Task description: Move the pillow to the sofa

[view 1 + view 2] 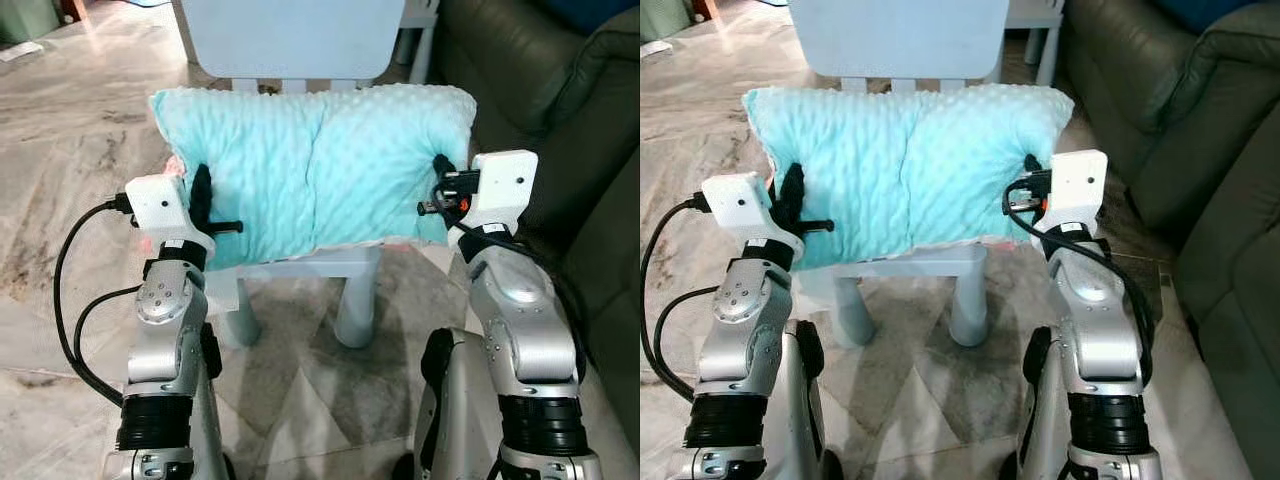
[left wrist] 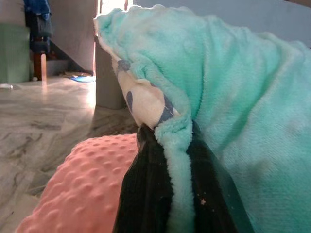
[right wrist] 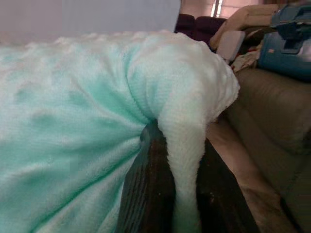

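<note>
A dark olive sofa (image 1: pixel 560 120) fills the right edge of the head view over a marbled floor (image 1: pixel 70 130), and a pale blue chair (image 1: pixel 300 40) stands at upper centre. Across the chair's seat, mid-frame, lies the mint pillow (image 1: pixel 320 170), with a pink bumpy cushion (image 2: pixel 87 189) showing beside its left end in the left wrist view. The left gripper (image 1: pixel 203 205) is pinching the pillow's left edge, and the right gripper (image 1: pixel 440 185) is pinching a fold at its right edge.

arms: 2, silver, black joint bands | wrists: white boxes | cables: black | tool fingers: black
</note>
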Motion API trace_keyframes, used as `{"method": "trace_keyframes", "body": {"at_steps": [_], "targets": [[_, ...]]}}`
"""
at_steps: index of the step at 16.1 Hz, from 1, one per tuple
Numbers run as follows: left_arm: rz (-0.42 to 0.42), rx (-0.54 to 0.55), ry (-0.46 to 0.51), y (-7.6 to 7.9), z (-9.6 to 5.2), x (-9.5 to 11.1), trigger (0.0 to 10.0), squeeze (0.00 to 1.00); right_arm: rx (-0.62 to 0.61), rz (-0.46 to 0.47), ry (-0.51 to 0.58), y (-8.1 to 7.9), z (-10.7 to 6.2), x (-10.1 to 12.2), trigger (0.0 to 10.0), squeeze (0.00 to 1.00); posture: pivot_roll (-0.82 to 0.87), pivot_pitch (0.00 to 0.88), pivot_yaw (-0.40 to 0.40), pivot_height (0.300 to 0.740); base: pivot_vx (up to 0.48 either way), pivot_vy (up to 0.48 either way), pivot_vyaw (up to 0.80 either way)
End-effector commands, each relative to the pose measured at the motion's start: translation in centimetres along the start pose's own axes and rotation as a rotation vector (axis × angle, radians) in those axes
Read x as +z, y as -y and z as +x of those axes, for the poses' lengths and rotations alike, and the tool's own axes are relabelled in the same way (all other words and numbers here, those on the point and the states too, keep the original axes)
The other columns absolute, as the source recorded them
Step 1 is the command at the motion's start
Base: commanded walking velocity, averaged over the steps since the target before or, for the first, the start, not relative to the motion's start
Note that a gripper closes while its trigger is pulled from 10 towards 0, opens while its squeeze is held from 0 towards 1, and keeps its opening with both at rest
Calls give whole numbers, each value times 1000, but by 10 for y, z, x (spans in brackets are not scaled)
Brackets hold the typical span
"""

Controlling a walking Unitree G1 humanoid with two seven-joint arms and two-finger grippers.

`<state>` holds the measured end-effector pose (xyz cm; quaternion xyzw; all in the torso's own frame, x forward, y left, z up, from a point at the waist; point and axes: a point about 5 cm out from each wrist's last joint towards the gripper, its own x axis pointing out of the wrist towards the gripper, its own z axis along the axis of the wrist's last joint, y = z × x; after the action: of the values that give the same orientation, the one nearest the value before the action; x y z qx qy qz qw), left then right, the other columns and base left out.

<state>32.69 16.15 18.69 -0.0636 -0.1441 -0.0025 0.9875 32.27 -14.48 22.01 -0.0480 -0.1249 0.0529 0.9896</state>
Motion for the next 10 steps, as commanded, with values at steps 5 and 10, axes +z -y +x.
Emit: {"method": "trace_keyframes", "body": {"at_steps": [5, 10], "targets": [[-14, -14, 16, 4, 3, 8, 10000, 0, -27, -6, 34, 0, 3, 13, 10000, 0, -52, 0, 5, 300, 0, 0, 0], [-19, -21, 4, 5, 2, 6, 10000, 0, -30, 17, 33, 0, 3, 13, 10000, 0, -53, 0, 9, 315, 0, 0, 0]]}}
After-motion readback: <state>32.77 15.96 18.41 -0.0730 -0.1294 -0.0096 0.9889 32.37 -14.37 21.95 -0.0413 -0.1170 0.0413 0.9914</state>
